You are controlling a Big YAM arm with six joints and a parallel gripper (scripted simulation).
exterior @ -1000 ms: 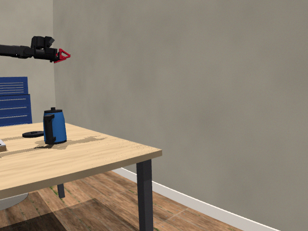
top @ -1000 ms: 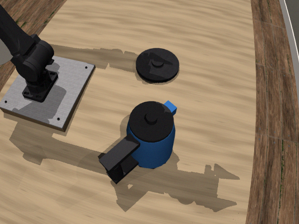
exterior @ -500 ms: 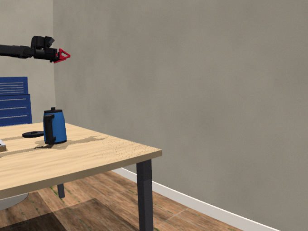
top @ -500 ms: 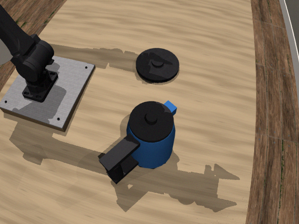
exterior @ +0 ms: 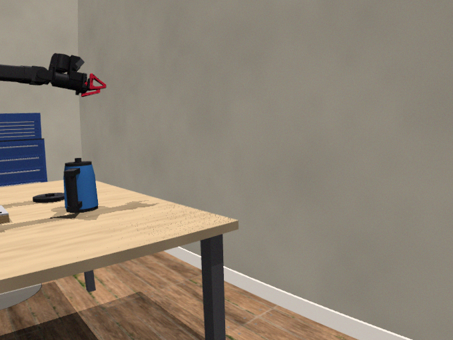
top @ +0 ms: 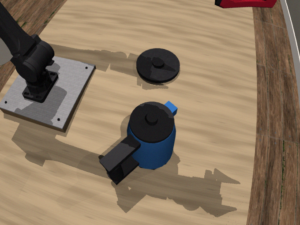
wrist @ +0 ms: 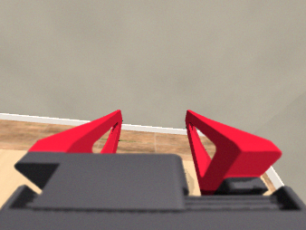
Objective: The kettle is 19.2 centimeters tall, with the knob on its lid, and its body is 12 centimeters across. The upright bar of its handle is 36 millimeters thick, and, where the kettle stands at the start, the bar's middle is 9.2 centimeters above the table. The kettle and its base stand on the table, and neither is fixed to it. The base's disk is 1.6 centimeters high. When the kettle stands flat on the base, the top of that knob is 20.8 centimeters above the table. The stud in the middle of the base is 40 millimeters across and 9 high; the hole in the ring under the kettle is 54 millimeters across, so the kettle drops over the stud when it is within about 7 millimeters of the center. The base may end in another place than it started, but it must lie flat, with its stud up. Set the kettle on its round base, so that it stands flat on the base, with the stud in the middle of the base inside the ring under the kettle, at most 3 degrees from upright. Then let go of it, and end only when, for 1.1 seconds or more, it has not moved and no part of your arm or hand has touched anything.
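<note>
The blue kettle [top: 155, 147] [exterior: 83, 186] stands upright on the table [top: 205, 36] [exterior: 146, 223]. It has a black lid with a knob, and its black handle [top: 119, 158] [exterior: 71, 190] points to the front left. The black round base [top: 168, 69] [exterior: 47, 197] lies flat with its stud up, apart from the kettle and behind it. My gripper [exterior: 96, 86] [wrist: 153, 114] has red fingers; it is open and empty. It hangs high above the table, well above the kettle, and points level towards the wall. Part of its red fingers [top: 244, 3] shows at the top edge of the top view.
The arm's foot stands on a grey mounting plate [top: 72, 80] at the table's left. The table's right edge [top: 252, 121] borders wooden floor. A blue cabinet [exterior: 21, 146] stands behind the table, and a grey wall is close beyond it.
</note>
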